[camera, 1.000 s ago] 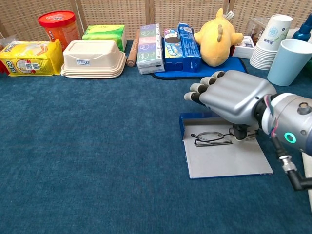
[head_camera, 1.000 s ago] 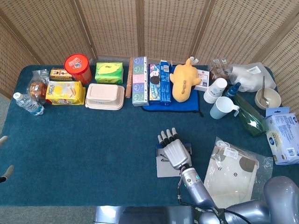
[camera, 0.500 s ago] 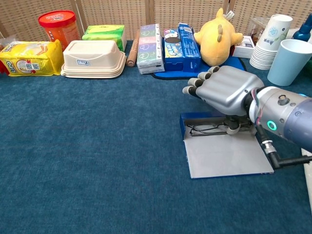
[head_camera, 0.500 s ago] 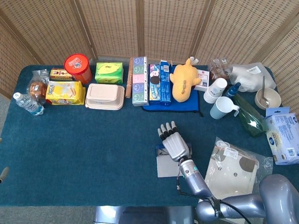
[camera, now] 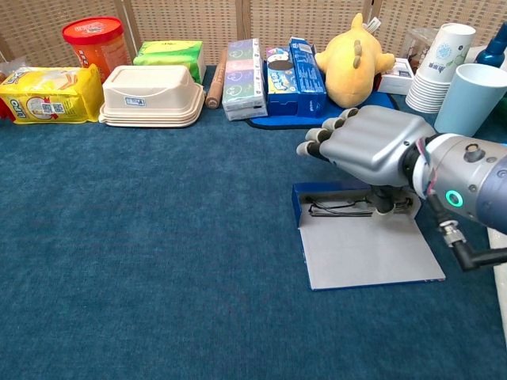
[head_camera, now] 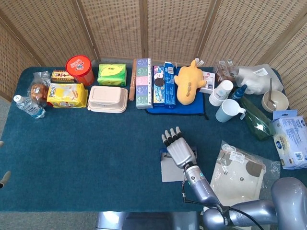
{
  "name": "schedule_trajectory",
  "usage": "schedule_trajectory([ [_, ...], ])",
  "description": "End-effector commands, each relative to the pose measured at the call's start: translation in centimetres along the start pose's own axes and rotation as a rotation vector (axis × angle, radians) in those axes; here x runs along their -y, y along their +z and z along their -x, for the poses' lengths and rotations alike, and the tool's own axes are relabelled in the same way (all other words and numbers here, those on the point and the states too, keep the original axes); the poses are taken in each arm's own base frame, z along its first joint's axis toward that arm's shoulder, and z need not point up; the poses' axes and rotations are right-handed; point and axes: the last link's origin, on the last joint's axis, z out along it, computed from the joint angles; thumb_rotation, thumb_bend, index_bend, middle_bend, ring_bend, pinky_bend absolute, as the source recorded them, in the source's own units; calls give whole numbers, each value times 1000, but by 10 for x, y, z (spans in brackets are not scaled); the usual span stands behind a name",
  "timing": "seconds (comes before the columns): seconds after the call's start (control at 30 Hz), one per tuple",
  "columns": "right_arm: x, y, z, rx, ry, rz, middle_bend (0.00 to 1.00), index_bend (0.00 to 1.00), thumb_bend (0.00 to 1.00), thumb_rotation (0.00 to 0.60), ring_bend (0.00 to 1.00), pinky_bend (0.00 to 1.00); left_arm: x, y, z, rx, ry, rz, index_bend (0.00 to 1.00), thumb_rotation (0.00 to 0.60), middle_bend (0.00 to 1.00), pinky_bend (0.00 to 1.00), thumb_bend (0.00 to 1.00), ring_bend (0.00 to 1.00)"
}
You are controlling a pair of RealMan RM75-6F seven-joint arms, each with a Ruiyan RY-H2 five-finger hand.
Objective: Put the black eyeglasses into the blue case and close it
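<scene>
Your right hand (camera: 372, 146) is hovering over the far end of the blue case (camera: 360, 237), fingers stretched forward and slightly apart, thumb reaching down onto the black eyeglasses (camera: 341, 209); whether it is pinching them or only pressing, I cannot tell. The glasses are lying in the case's back tray, near the hinge wall. You are probably seating them, so be nudging them flat and fully inside before lifting away. The open grey lid (camera: 368, 253) is lying toward you with bare table cloth (camera: 158, 237) to its left, giving room to swing around. Your left hand's fingertips are showing at the left edge.
</scene>
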Motion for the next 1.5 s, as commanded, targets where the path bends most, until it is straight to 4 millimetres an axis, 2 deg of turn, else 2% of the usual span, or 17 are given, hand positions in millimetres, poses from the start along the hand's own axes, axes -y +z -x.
schedule_trajectory([
  [0.03, -3, -5, -10, 46, 71, -48, 0, 0, 0, 600, 0, 106, -1, 1, 1, 1, -4, 4, 0, 600, 0, 0, 318, 0],
  [0.13, -9, -5, -19, 85, 149, -76, 12, 0, 10, 600, 0, 106, -3, 2, 3, 6, -8, 14, 0, 600, 0, 0, 320, 0],
  [0.23, -18, -4, -31, 128, 265, -94, 67, 8, 63, 587, 2, 112, -5, 3, 6, 13, -15, 19, 0, 600, 0, 0, 319, 0],
  [0.3, -29, -1, -38, 153, 340, -86, 101, 33, 76, 510, 17, 117, -7, 5, 11, 23, -27, 27, 0, 600, 0, 0, 319, 0],
  [0.37, -36, 1, -39, 172, 359, -80, 136, 59, 76, 462, 51, 129, -10, 7, 14, 26, -42, 32, 0, 600, 0, 0, 319, 0],
  [0.5, -44, 4, -36, 197, 377, -63, 187, 102, 71, 445, 116, 170, -19, 13, 20, 36, -63, 66, 0, 600, 0, 0, 318, 0],
  [0.63, -49, 4, -30, 221, 396, -54, 205, 126, 68, 436, 130, 181, -26, 18, 24, 45, -69, 89, 0, 600, 0, 0, 319, 0],
  [1.0, -43, -5, -16, 275, 377, -74, 224, 150, 65, 432, 155, 188, -27, 16, 22, 45, -53, 87, 0, 600, 0, 0, 319, 0],
  [1.5, -30, -43, -8, 323, 355, -113, 228, 160, 44, 354, 160, 200, -24, 11, 17, 50, -28, 72, 0, 600, 0, 0, 319, 0],
])
